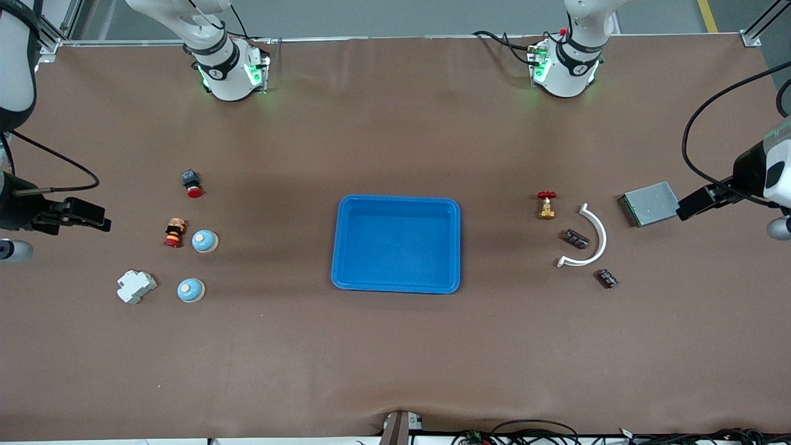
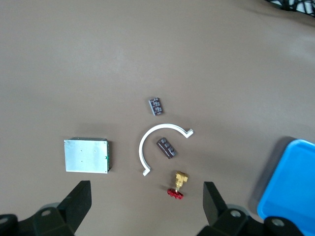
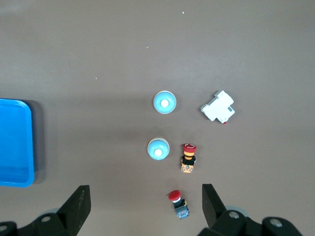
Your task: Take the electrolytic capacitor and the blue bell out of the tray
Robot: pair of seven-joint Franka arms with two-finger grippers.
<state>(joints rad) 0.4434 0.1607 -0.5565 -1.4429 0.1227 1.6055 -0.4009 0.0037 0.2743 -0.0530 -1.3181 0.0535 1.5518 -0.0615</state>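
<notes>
Two small dark capacitors (image 1: 574,238) (image 1: 607,278) lie toward the left arm's end of the table, beside a white curved strip (image 1: 594,238). They also show in the left wrist view (image 2: 166,148) (image 2: 156,105). Two blue dome bells (image 1: 204,241) (image 1: 191,290) sit toward the right arm's end and show in the right wrist view (image 3: 158,148) (image 3: 164,102). A blue tray (image 1: 346,247) lies empty at the table's middle. My left gripper (image 2: 146,204) is open and empty, high over the capacitors' area. My right gripper (image 3: 142,206) is open and empty, high over the bells' area.
A brass valve with a red handle (image 1: 546,204) and a grey metal box (image 1: 650,203) lie near the capacitors. Two red push buttons (image 1: 191,183) (image 1: 175,232) and a white breaker (image 1: 136,287) lie near the bells.
</notes>
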